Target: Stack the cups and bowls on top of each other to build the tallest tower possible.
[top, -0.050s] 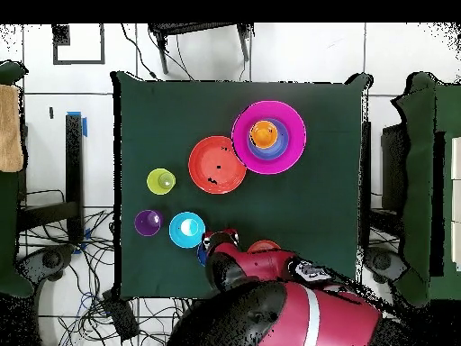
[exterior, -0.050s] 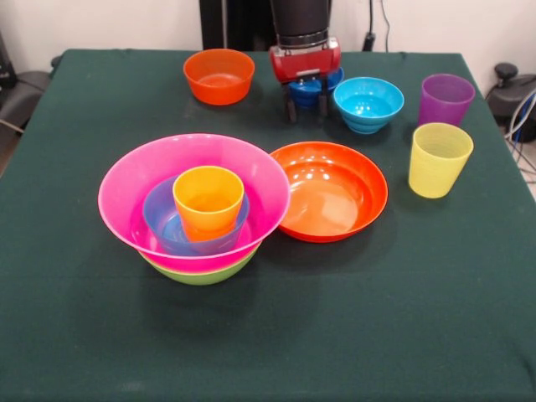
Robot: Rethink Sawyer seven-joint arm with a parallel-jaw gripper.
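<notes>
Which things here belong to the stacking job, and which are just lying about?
Job: tower, shallow orange bowl, small orange bowl, cyan bowl, dark blue bowl, purple cup, yellow cup, gripper.

Lying about: cables on the floor.

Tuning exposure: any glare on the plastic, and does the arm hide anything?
Front view: white glare spots inside the shallow orange bowl; soft shadows under the stack. Overhead view: the arm covers most of the dark blue bowl and small orange bowl.
</notes>
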